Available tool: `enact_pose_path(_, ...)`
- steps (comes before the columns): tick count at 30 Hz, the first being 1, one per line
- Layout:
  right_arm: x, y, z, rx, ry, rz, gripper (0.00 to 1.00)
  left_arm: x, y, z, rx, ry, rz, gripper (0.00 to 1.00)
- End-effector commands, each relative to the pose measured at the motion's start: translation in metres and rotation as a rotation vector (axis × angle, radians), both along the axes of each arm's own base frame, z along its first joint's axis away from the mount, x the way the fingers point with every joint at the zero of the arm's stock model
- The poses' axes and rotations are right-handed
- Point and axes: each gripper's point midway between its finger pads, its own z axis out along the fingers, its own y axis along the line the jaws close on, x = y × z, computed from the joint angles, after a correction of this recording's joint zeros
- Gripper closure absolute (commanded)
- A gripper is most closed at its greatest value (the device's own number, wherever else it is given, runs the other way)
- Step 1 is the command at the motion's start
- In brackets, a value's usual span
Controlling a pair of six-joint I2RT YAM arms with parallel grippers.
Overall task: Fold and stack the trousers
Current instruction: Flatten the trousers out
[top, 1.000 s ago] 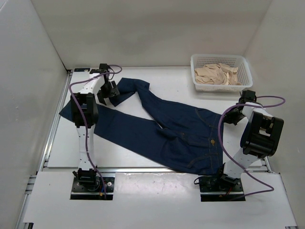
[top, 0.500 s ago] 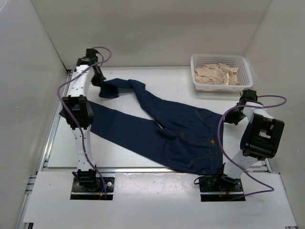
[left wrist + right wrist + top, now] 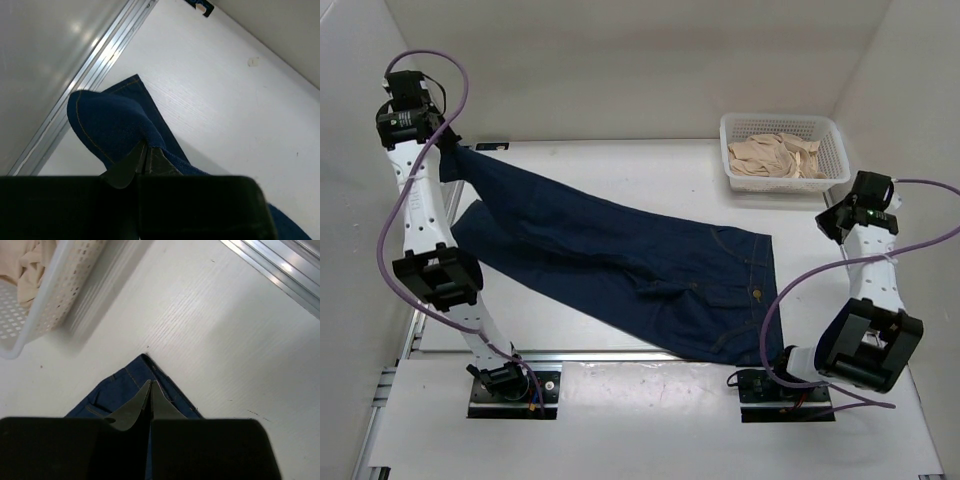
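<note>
The dark blue trousers (image 3: 640, 260) lie spread across the table, waistband at the right and both legs running left. My left gripper (image 3: 442, 150) is raised high at the far left and shut on the end of the far leg, which hangs taut from it. In the left wrist view the cloth (image 3: 110, 125) bunches over the closed gripper (image 3: 146, 146). My right gripper (image 3: 833, 222) hovers at the right, shut and holding nothing. The right wrist view shows that gripper (image 3: 151, 383) above the waistband corner (image 3: 120, 385), which lies flat.
A white basket (image 3: 780, 118) holding beige cloth (image 3: 775, 155) stands at the back right, and its wall (image 3: 55, 285) shows in the right wrist view. Aluminium rails (image 3: 430, 270) run along the table's left side. White walls enclose the table.
My left gripper closed on the far leg's end and lifted it up and left, pulling that folded leg out straight. My right arm rose and swung outward to the right.
</note>
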Motion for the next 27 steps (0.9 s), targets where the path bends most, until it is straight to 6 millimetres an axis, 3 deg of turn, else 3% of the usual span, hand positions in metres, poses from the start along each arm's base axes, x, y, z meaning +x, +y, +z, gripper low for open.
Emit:
enact_pose_path(1,0.013,0.018,0.016,0.007,-0.033,0.086,1.0,-0.01,-0.004,-0.009,-0.007,0.048,-0.031,0.9)
enact_pose_path(3,0.026,0.044,0.007,-0.007,0.0,0.251,1.0,-0.005,-0.007,-0.019,-0.028,0.066,-0.048,0.9)
enact_pose_path(4,0.03,0.06,-0.012,0.037,0.055,0.337,0.97,-0.003,-0.006,-0.023,-0.031,0.074,-0.048,0.9)
enact_pose_path(5,0.035,0.066,-0.014,0.021,0.075,0.4,0.8,0.0,-0.008,-0.025,-0.039,0.074,-0.057,0.9)
enact_pose_path(6,0.037,0.079,-0.023,0.025,0.113,0.445,0.73,0.005,-0.008,-0.032,-0.048,0.084,-0.064,0.9)
enact_pose_path(7,0.036,0.082,-0.046,0.041,0.183,0.451,0.64,0.008,-0.007,-0.034,-0.049,0.087,-0.064,0.9)
enact_pose_path(10,0.034,0.08,-0.075,0.039,0.266,0.456,0.45,0.018,-0.012,-0.032,-0.054,0.071,-0.085,0.9)
enact_pose_path(11,0.037,0.079,-0.08,0.038,0.271,0.444,0.43,0.019,-0.012,-0.036,-0.057,0.081,-0.085,0.9)
enact_pose_path(14,0.037,0.073,-0.102,0.031,0.33,0.427,0.27,0.022,-0.011,-0.031,-0.052,0.067,-0.085,0.9)
enact_pose_path(18,0.044,0.075,-0.131,0.042,0.398,0.452,0.2,0.028,-0.017,-0.036,-0.068,0.071,-0.096,0.9)
enact_pose_path(21,0.05,0.08,-0.149,0.06,0.429,0.468,0.23,0.03,-0.018,-0.042,-0.078,0.079,-0.103,0.9)
enact_pose_path(23,0.053,0.08,-0.151,0.043,0.436,0.468,0.34,0.03,-0.018,-0.042,-0.078,0.079,-0.103,0.9)
enact_pose_path(27,0.057,0.07,-0.146,-0.007,0.434,0.428,0.93,0.032,-0.019,-0.034,-0.078,0.059,-0.111,0.9)
